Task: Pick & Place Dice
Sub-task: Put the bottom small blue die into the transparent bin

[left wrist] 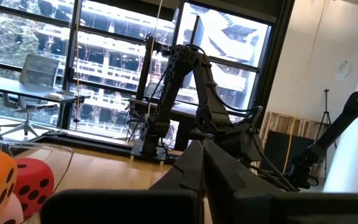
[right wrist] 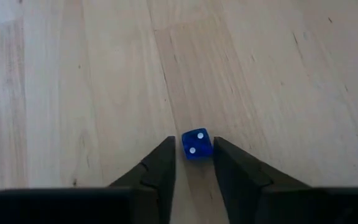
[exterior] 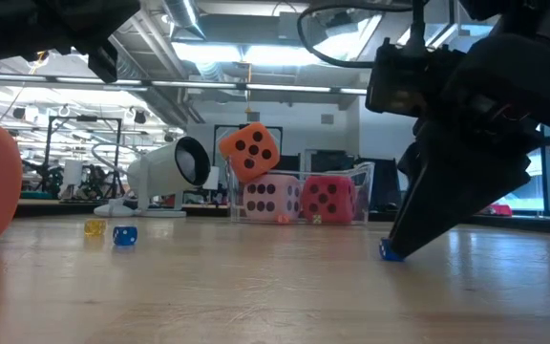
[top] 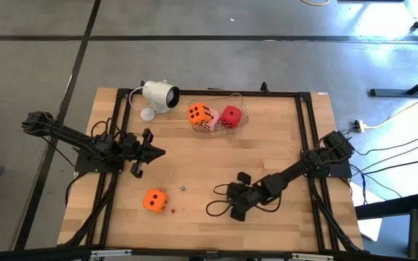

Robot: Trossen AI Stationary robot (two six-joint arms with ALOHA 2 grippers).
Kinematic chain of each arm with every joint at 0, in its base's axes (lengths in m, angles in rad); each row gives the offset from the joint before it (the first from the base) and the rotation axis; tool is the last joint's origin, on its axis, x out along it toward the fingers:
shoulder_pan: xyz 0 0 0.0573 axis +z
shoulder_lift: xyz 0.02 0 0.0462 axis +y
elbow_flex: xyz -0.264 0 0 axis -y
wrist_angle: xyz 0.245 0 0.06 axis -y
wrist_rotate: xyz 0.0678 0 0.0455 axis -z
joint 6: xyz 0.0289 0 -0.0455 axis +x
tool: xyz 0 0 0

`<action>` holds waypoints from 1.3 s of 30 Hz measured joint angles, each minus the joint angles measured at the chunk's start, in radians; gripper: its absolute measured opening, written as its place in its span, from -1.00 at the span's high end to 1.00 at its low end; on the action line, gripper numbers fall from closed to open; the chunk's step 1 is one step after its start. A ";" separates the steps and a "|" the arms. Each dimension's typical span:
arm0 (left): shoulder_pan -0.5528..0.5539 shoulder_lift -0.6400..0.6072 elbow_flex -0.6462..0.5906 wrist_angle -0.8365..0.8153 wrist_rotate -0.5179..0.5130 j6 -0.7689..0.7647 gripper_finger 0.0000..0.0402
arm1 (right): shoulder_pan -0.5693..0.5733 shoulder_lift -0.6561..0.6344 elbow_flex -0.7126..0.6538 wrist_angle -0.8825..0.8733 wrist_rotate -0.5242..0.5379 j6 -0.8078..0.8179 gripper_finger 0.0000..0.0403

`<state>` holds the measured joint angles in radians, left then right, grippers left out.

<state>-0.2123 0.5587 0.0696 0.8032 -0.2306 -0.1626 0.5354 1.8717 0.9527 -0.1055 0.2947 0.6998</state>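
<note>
A clear container [top: 239,109] at the table's far middle holds three dice: an orange one [top: 198,113] resting on top of the pale pink one [exterior: 268,198], and a red one [top: 231,116] beside them. The second orange die [top: 154,200] sits on the table near its near-left corner. My right gripper [top: 231,209] is low over the near middle, its fingertips closing about a tiny blue die [right wrist: 196,144], not one of the large dice. My left gripper [top: 157,152] hovers shut left of centre, pointing toward the table's right. My right gripper is closing to pinch the tiny blue die's two opposite side faces [right wrist: 210,147] between the very ends of its two fingers [right wrist: 229,163]. The fingers slant down from above. The die [exterior: 390,251] sits on the table top, with a two-pip face showing in the wrist view.
A white camera-like device [top: 158,95] stands on the far-left part of the table, next to the container. More tiny dice lie about: a blue one [exterior: 124,234], a yellow one [exterior: 95,227], and specks near the orange die [top: 182,188]. Bare wood stretches across the table's middle.
</note>
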 joint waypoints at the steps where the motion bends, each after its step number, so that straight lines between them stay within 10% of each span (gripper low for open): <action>1: 0.000 0.000 0.000 0.000 0.000 0.000 0.95 | 0.000 0.000 0.000 0.000 0.000 0.000 0.53; 17: 0.000 0.000 0.000 0.000 0.000 0.000 0.96 | 0.001 0.000 0.001 0.024 0.099 0.077 0.67; 39: 0.000 0.000 0.000 0.000 0.000 0.000 0.97 | -0.078 -0.150 0.001 0.150 0.558 -0.114 0.74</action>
<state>-0.2123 0.5588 0.0696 0.8029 -0.2306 -0.1627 0.4574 1.7221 0.9535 0.0444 0.8529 0.5853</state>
